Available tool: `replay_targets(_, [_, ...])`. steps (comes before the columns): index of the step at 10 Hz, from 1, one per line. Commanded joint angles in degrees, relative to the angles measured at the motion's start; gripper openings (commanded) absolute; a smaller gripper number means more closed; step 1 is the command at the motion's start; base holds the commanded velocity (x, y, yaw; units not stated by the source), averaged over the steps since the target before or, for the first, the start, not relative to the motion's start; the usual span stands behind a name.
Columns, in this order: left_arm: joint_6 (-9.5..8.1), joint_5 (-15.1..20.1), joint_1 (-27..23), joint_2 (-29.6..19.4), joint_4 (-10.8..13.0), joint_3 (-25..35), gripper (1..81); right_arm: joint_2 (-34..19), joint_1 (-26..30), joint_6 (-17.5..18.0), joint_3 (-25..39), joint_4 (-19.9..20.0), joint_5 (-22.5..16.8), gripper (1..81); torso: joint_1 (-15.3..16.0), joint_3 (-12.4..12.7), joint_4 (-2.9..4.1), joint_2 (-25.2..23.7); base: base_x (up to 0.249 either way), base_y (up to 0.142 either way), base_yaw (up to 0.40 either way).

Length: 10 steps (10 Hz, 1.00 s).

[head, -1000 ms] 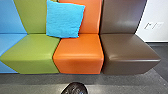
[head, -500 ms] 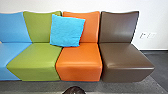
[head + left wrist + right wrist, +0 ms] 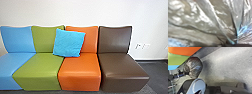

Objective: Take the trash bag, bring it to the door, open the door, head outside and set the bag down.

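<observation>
I have the bag [image 3: 194,66] in the left gripper [image 3: 188,73]: in the right wrist view its jaws are closed on the gathered neck, and pleats fan out from there over the dark, shiny plastic. The bag is out in front of the seats, close to the green and orange ones; I can't tell whether it touches the floor [image 3: 224,65]. Up close in the left wrist view, its creased film catches bright glints, and folds run together to one tight point. How the right jaws stand, I cannot tell.

From the head view, taking straight ahead as twelve o'clock, I face a joined row: blue seat [image 3: 20,60] at ten, green seat [image 3: 40,67] at eleven, orange seat [image 3: 80,67] at twelve, brown seat [image 3: 122,65] at one. A turquoise cushion [image 3: 69,43] leans across the green and orange backs, slightly tilted. Behind is a white wall [image 3: 75,12], with sockets [image 3: 142,46] at two.
</observation>
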Motion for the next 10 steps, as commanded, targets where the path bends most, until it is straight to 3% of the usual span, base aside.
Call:
replay_targets(1, [1.99, 3.08, -5.29, -2.27, -0.86, 1.19, 1.0, -0.13, 0.79, -0.39, -1.83, 0.82, -0.39, 81.1, -3.56, 5.04, 0.0, 5.53, 0.0, 0.0, 0.0])
replay_targets(3, [2.96, 2.9, -3.53, -2.53, -0.77, 1.19, 1.0, 1.89, -1.32, -0.48, -4.01, 0.73, 0.4, 81.1, -6.38, 8.99, 0.0, 9.84, 0.0, 0.0, 0.0])
replay_targets(4, [3.66, 2.82, -2.83, -2.53, -0.68, 0.93, 1.0, 2.69, -2.29, -0.48, -5.24, 0.82, 1.71, 81.1, -10.99, 15.47, 0.0, 16.97, 0.0, 0.0, 0.0])
replay_targets(5, [4.63, 2.82, -2.21, -2.62, -0.77, 0.75, 1.0, 3.04, -2.99, -0.48, -6.13, 0.82, 2.43, 81.1, -8.96, 12.56, 0.0, 13.77, 0.0, 0.0, 0.0])
replay_targets(6, [4.81, 2.82, -1.51, -2.71, -0.77, 0.75, 1.0, 3.13, -3.78, -0.48, -6.75, 0.82, 2.52, 81.1, -10.29, 14.38, 0.0, 15.81, 0.0, 0.0, 0.0])
replay_targets(7, [5.16, 2.56, -0.63, -2.62, -0.68, 0.57, 1.0, 3.31, -4.66, -0.48, -7.63, 0.82, 2.61, 81.1, -11.63, 11.04, 0.0, 17.84, 0.0, 0.0, 0.0])
replay_targets(10, [8.05, -0.17, 3.41, -0.69, -0.77, -2.15, 1.0, 8.73, -10.37, -0.74, -13.75, 0.65, 5.49, 81.1, -15.08, 13.31, 0.0, 23.02, 0.0, 0.0, 0.0])
